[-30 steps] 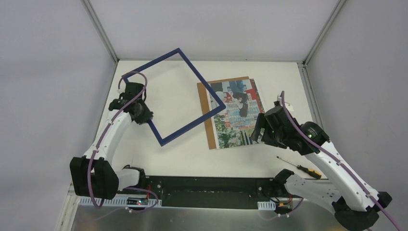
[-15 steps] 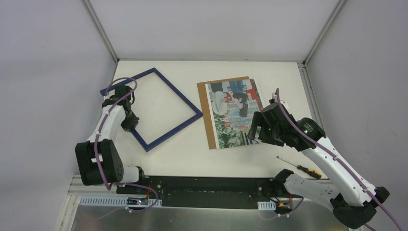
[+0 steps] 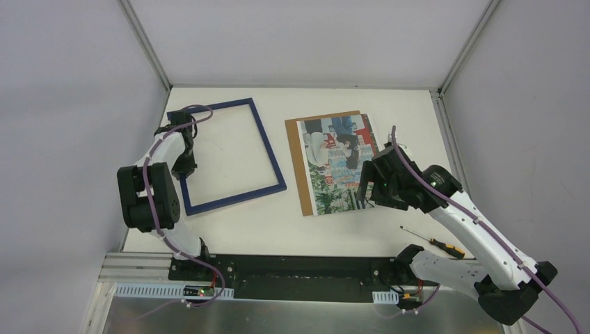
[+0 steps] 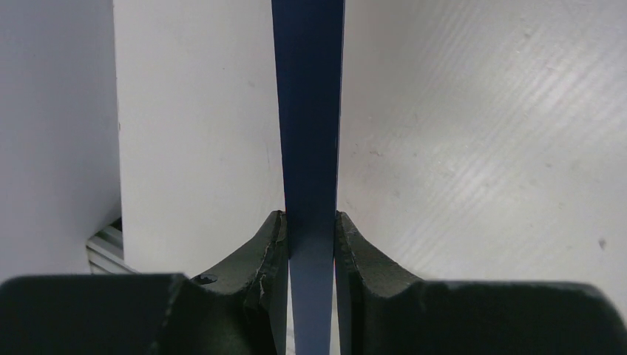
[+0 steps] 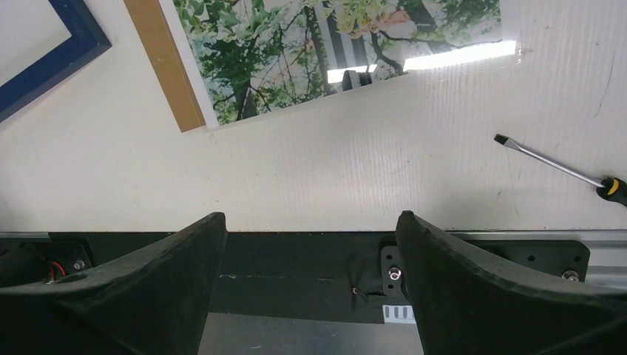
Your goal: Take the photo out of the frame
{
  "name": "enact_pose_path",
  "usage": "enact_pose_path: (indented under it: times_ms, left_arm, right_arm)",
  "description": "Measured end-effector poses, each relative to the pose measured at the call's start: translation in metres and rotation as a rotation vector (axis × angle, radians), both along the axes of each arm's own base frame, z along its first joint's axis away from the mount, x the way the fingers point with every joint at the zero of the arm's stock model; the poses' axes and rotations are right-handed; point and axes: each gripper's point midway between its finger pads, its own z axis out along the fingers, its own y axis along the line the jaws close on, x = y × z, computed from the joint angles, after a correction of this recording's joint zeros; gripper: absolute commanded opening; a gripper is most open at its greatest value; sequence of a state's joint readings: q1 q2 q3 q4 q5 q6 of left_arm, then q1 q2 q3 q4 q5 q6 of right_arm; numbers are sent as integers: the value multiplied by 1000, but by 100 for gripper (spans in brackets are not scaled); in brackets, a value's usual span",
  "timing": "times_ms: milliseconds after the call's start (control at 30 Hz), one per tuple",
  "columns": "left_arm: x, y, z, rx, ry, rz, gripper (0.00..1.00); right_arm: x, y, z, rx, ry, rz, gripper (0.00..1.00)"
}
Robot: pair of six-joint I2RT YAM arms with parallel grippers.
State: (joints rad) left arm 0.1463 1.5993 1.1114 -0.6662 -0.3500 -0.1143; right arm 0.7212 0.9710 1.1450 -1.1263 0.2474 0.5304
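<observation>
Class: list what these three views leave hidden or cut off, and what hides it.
Top view: the photo, near corner, under the right arm.
Top view: the left gripper, its grip on the frame, behind its own wrist.
Right wrist view: the screwdriver, handle end, cut off by the right edge.
Left wrist view: the frame beyond one rail.

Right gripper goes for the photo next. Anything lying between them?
Yes, a clear sheet. The photo lies under it on the board, just ahead of the open right gripper. The frame is off left in the left gripper; the screwdriver lies off right.
</observation>
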Motion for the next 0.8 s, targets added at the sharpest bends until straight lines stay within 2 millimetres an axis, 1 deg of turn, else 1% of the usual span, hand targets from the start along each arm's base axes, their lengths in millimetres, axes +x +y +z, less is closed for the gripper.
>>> enact_pose_path:
  times_ms: [100, 233, 267, 333, 400, 533, 567, 633, 700, 800]
  left_arm:
    - [3, 12, -13, 47, 78, -27, 0]
    - [2, 20, -20, 84, 139, -46, 8]
    - [3, 22, -21, 94, 152, -51, 12]
    - [6, 26, -22, 114, 168, -60, 31]
    - [8, 31, -23, 142, 186, -64, 46]
    - [12, 42, -20, 205, 212, -54, 64]
    - [13, 43, -17, 211, 205, -42, 74]
    - [17, 42, -10, 205, 175, -11, 84]
    - [23, 36, -2, 174, 116, 29, 85]
    - [27, 18, 18, 91, 0, 86, 84]
  right_arm:
    - [1, 3, -5, -11, 25, 4, 89]
    - [1, 7, -8, -18, 56, 14, 89]
    - [1, 8, -9, -20, 61, 14, 89]
    - [3, 10, -9, -22, 72, 16, 89]
    - [4, 12, -11, -25, 87, 19, 90]
    - [6, 15, -16, -42, 115, 21, 91]
    - [7, 15, -18, -50, 124, 20, 91]
    - [10, 16, -22, -67, 143, 15, 93]
    - [13, 15, -27, -84, 165, 8, 95]
    - [18, 10, -35, -99, 203, -8, 98]
